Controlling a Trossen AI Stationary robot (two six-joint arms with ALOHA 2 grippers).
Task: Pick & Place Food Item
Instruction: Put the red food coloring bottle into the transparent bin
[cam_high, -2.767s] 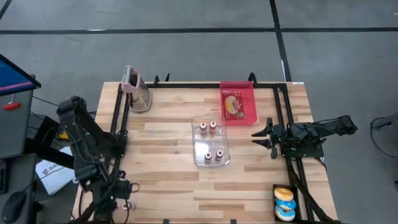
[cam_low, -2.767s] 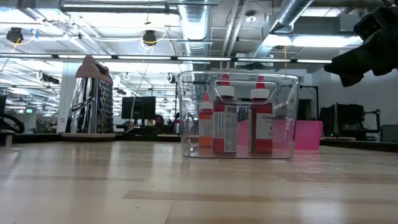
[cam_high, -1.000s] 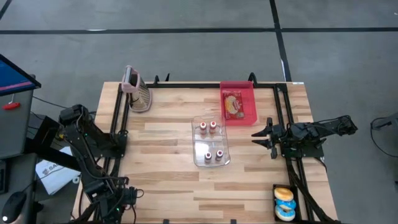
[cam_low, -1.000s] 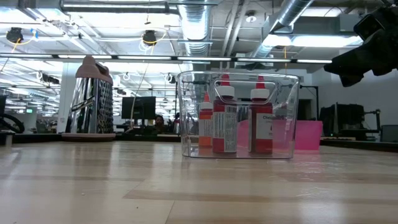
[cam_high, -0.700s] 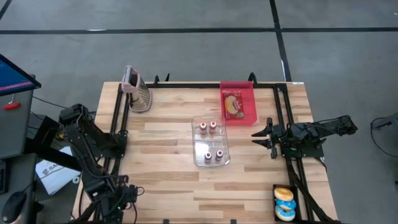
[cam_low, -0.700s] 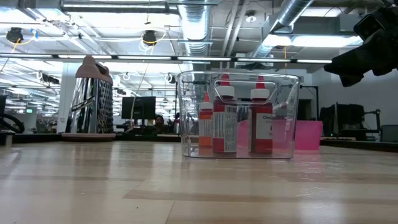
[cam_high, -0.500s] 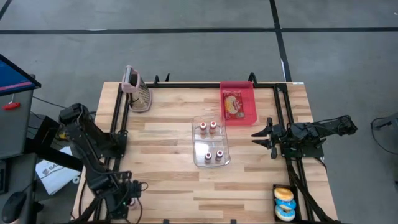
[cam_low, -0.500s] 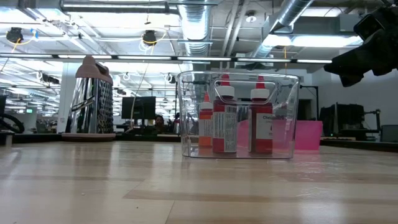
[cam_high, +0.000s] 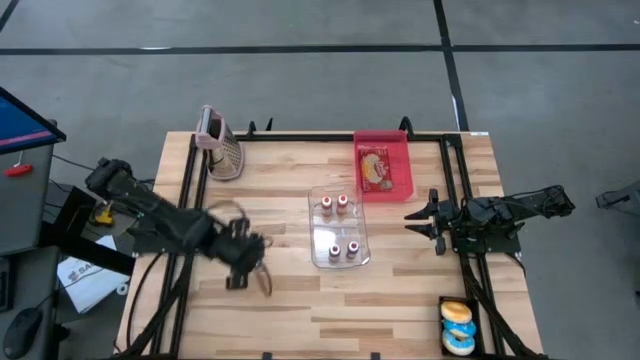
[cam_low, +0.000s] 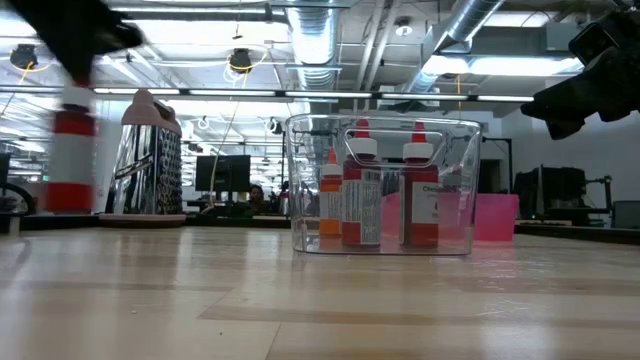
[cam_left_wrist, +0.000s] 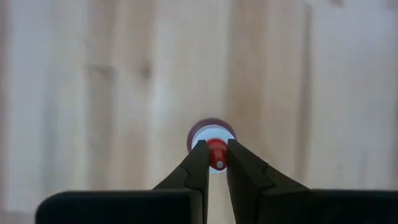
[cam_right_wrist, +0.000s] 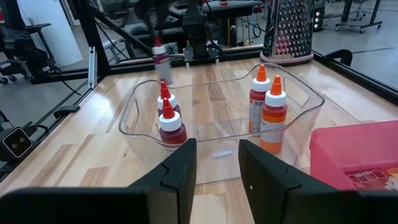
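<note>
Left tool is clamping the red tip of a sauce bottle, carrying it above the worktop, left of the clear bin and apart from it. Four bottles, two red-capped and two orange-capped, are standing in the bin; their labels are too small to read. Right tool is waiting at the worktop's right edge, fingers apart, gripping nothing. Pink tray is sitting behind the bin.

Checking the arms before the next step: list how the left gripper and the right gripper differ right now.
The left gripper is shut on a red-tipped bottle; the right gripper holds nothing, its fingers apart. The left one hangs over the table left of the clear bin; the right one waits at the table's right edge. The left points steeply down, the right nearly level. Both have dark two-finger jaws.
</note>
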